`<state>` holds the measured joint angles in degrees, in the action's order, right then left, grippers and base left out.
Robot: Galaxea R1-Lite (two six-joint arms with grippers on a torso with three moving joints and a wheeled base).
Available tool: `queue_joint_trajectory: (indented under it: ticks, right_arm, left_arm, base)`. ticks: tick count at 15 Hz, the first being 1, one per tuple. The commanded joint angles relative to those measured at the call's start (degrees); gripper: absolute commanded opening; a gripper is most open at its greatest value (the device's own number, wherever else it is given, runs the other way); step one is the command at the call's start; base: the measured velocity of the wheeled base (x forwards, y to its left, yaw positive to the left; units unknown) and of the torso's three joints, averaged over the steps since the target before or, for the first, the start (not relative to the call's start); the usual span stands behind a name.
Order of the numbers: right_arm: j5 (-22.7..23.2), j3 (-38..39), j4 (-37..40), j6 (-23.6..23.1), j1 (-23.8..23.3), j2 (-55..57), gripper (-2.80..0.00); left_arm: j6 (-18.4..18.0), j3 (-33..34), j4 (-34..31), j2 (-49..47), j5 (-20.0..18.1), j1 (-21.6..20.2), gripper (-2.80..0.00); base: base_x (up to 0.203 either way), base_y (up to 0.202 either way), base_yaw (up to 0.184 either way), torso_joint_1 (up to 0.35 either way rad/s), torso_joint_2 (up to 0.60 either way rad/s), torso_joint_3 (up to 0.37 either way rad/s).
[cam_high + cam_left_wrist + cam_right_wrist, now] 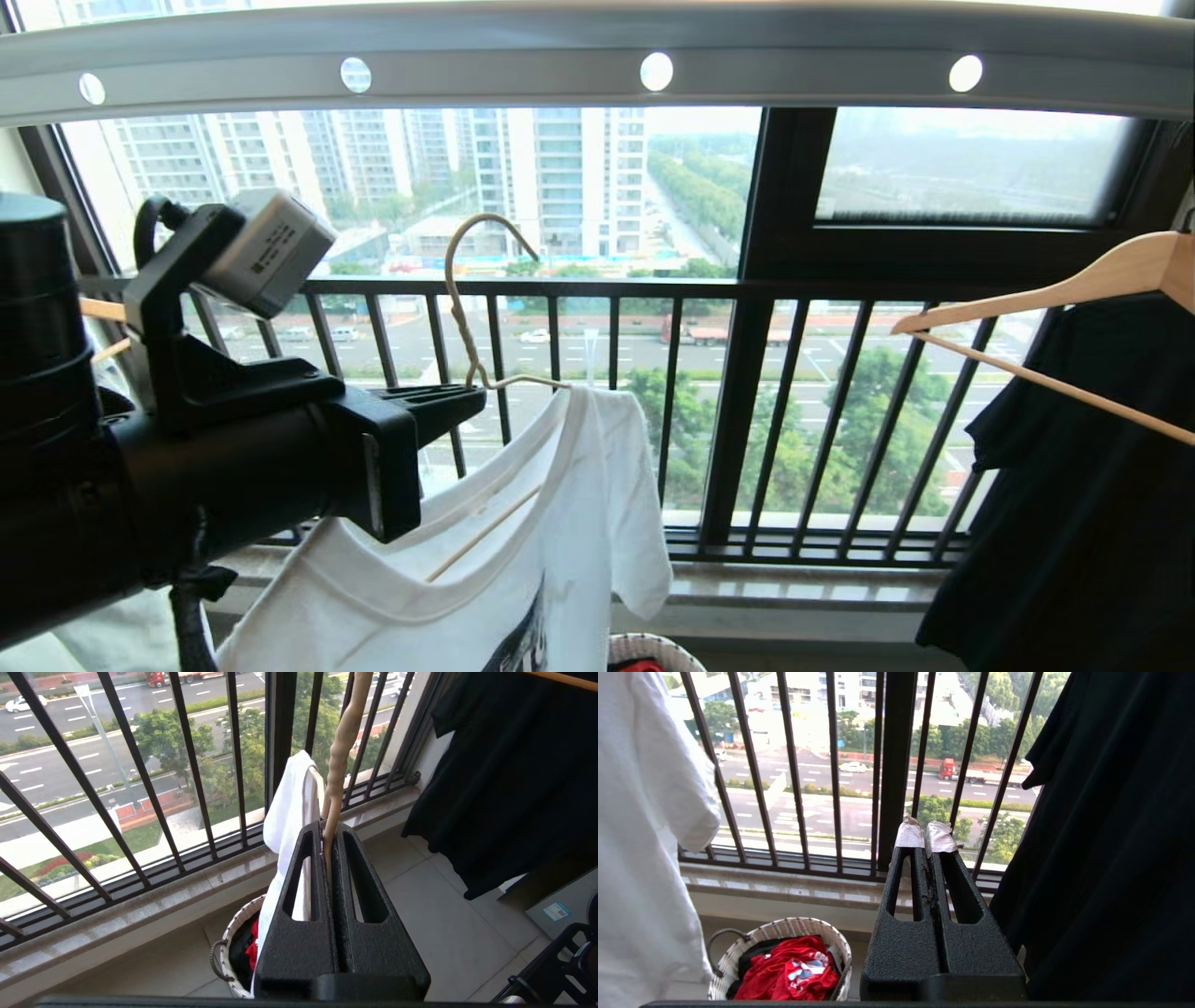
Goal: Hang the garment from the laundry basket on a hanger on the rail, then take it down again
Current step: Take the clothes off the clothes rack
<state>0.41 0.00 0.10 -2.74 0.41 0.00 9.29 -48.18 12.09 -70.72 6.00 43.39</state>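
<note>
The left gripper [471,399] reaches in from the left of the head view, raised to about the height of the window railing [597,287]. Its jaws are clenched on the neck of the hanger [464,308], just below the twisted wire; the left wrist view shows the cream wire pinched between the two black fingers [303,891]. The hanger's hook curls up free in the air, well below the rail [597,65], which runs across the top of the head view with its row of round holes. The hook is not on the rail.

The white T-shirt [551,523] hangs on the hanger, one shoulder draped over the far arm of the wire and the sleeve falling beside it. The collar sits just under the gripper and part of the dark logo shows at the lower edge.

Below the shirt, on the floor by the window sill, stands the laundry basket [784,931], with a red garment [789,973] inside it.

Further right, the right gripper [927,835] has its jaws pressed together on nothing, the taped tips touching; it faces the railing low down, beside the basket.

At the far right a black shirt [1074,485] hangs on a wooden hanger [1074,285].
</note>
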Motion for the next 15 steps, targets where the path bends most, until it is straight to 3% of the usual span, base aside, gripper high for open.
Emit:
queue_joint_trajectory:
  ticks: [1,10,15]
  right_arm:
    - [0.0,0.0,0.0,0.0,0.0,0.1,-2.80]
    - [-0.3,0.0,-0.1,0.8,0.0,0.1,-2.80]
    - [-2.0,-10.1,2.5,1.3,0.0,1.9,-2.80]
  left_arm:
    - [0.2,-0.5,0.3,-3.8,-0.8,-0.4,-2.80]
    - [0.7,0.2,1.3,-6.7,-1.7,-0.8,-2.80]
    - [0.6,-0.1,1.5,-4.6,-1.7,-0.8,-2.80]
  base:
    - [0.000,0.000,0.000,0.000,0.00,0.000]
    - [0.000,0.000,0.000,0.000,0.00,0.000]
    - [0.000,0.000,0.000,0.000,0.00,0.000]
